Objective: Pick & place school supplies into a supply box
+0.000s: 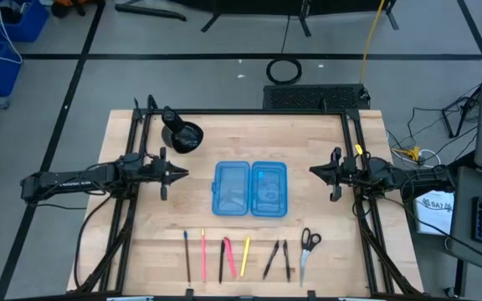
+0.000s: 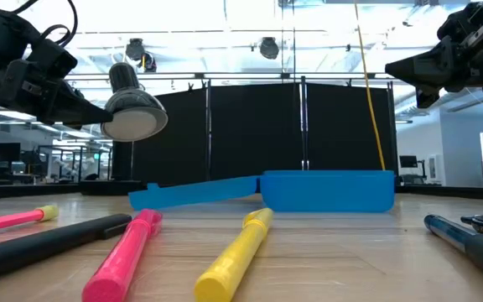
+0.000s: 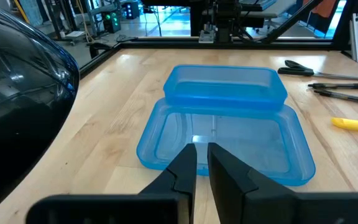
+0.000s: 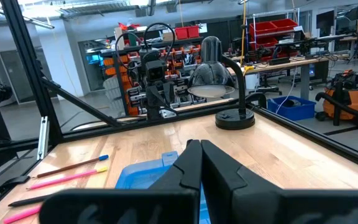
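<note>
Between the two raised grippers the open box [image 1: 250, 189] lies empty. The left gripper [image 1: 182, 174] hovers nearly closed, holding nothing; the right gripper [image 1: 315, 170] is closed, empty. The pens [image 1: 224, 257] and scissors [image 1: 308, 247] wait along the near edge, nothing picked yet. Next, one gripper likely must open and descend onto a pen.

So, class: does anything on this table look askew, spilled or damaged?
Nothing stands out. The blue case lies open mid-table, the pens and scissors lie in a row along the near edge, none of them in the case, and a black lamp stands at a far corner.
</note>
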